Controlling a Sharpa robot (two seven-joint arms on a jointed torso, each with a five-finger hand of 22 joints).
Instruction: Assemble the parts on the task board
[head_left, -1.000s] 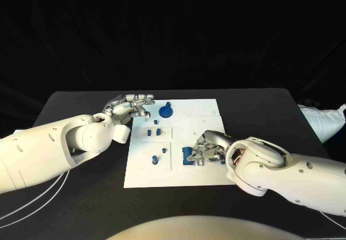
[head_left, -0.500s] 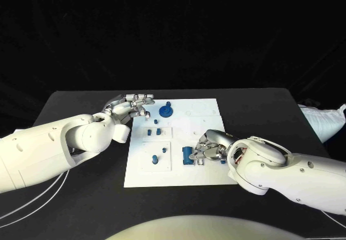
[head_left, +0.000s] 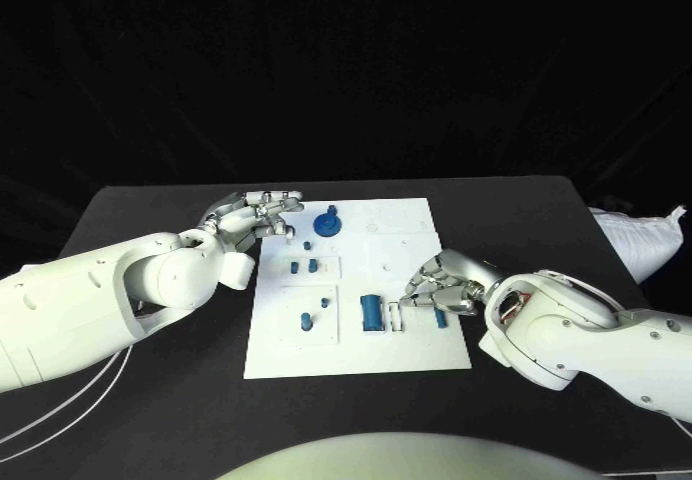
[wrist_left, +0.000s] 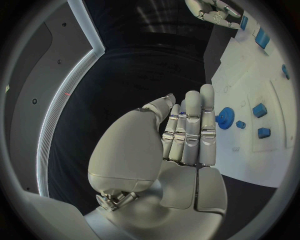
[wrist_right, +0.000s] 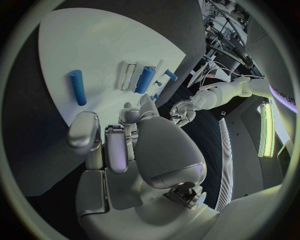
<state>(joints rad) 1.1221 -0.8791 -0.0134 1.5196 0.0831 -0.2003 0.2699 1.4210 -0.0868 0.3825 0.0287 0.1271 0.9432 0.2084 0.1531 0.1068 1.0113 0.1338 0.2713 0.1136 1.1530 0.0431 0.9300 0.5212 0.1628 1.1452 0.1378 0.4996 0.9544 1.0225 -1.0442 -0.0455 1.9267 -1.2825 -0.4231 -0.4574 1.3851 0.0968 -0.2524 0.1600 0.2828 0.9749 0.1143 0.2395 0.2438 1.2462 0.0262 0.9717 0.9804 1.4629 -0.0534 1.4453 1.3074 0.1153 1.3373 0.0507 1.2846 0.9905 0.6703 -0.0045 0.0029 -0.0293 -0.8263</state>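
Your right hand (head_left: 440, 285) sits at the task board's (head_left: 404, 350) right edge with its fingers curled in, and no part can be seen held in them; a short blue cylinder (head_left: 440, 318) lies just beside it on the white plate. Your left hand (head_left: 260, 218) is over the board's far left corner, its fingers held close together and bent forward, and it holds nothing that can be seen. Moving out from the hands, you can count the blue pieces in the head view: one gear-like part with an upright stem (head_left: 329, 222) near the left hand, one tiny piece (head_left: 312, 243) just in front of it, two small blocks side by side (head_left: 302, 267) in a shallow recess, one small piece (head_left: 326, 301) and one oval piece (head_left: 306, 320) in the recess nearer you, one longer cylinder (head_left: 371, 312) near the middle, and one slim piece (head_left: 400, 317) by the near side of the right hand. The board lies in the middle of the black surface (head_left: 159, 200). There is faint marking on the plate, too small to read.
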